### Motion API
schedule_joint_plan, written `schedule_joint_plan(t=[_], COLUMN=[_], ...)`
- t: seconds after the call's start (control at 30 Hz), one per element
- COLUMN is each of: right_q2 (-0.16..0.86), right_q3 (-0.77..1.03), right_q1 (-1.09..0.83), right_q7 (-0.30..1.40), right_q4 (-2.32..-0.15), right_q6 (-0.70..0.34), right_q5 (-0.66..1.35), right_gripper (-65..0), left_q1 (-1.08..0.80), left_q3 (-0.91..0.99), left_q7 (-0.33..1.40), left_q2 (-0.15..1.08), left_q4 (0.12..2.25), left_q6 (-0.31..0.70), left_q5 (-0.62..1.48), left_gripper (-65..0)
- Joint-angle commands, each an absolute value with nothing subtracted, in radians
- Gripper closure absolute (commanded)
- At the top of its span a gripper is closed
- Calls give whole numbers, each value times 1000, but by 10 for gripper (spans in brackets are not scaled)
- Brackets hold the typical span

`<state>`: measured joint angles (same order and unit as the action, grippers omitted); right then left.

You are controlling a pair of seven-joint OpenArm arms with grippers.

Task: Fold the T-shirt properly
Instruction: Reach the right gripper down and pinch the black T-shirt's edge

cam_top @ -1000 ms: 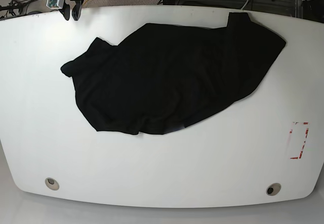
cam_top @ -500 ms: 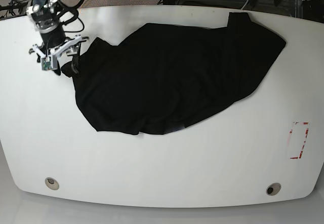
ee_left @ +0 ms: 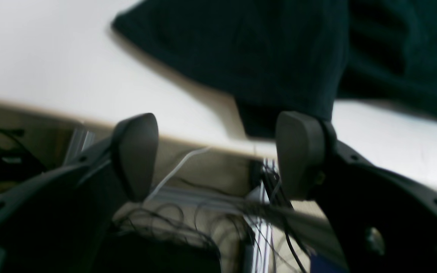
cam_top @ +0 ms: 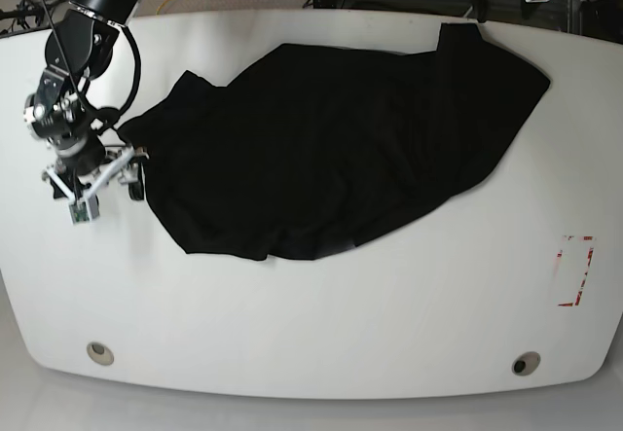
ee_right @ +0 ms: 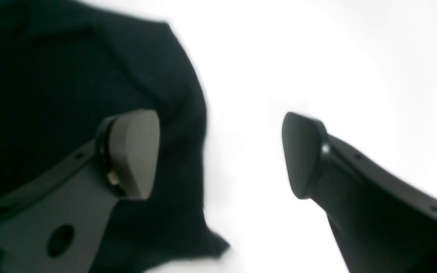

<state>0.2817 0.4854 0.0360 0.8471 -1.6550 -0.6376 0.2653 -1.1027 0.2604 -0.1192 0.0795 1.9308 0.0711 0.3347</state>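
Note:
The black T-shirt (cam_top: 331, 149) lies crumpled and spread across the middle of the white table (cam_top: 311, 324); no printed graphic shows. My right gripper (cam_top: 129, 183) is open at the shirt's left sleeve edge. In the right wrist view (ee_right: 218, 155) one finger (ee_right: 135, 151) is over the fabric (ee_right: 70, 94) and the other over bare table. My left gripper (cam_top: 480, 11) is open at the far right table edge, by the shirt's top right corner. In the left wrist view (ee_left: 218, 155) that corner (ee_left: 264, 57) lies just beyond the right finger (ee_left: 298, 151).
A red marked rectangle (cam_top: 574, 270) is on the table at the right. Two round holes (cam_top: 99, 353) (cam_top: 526, 364) sit near the front edge. Cables and frame parts (ee_left: 203, 212) lie below the far table edge.
My right arm has moved from the far left corner down along the shirt's left side to the sleeve. My left arm has moved only slightly at the far right corner.

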Motion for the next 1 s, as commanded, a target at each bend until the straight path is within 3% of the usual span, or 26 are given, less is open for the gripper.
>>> schedule_joint_plan(t=[0.0,0.2,0.43,0.83,0.9,0.97], right_q2=[318,349,378,372,372,367], right_q3=[450,381,277,237,237,237], right_q1=[104,217,305,335,334,332], right_q7=[823,806,638,519,519,519], right_q4=[-1566,-1356,-1109,-929,-929,-929], right_q6=[-654,-661,-653,-653,-653,-653], right_q5=[288,288,286,286,286,286], right_gripper=[-482,-482,-482,-479,-450,-358], left_q1=[-1113,-1112,-1112,-1055,-1044,-1020], left_q3=[271,269,269,332,337,340], left_q7=[-142,-142,-142,-140,-131,-87], left_q2=[87,87,88,79,79,77], left_q4=[1945,1943,1943,1945,1945,1946], left_q6=[73,73,73,67,67,65], left_q5=[337,337,337,343,343,344], left_gripper=[-454,-453,-453,-475,-500,-514])
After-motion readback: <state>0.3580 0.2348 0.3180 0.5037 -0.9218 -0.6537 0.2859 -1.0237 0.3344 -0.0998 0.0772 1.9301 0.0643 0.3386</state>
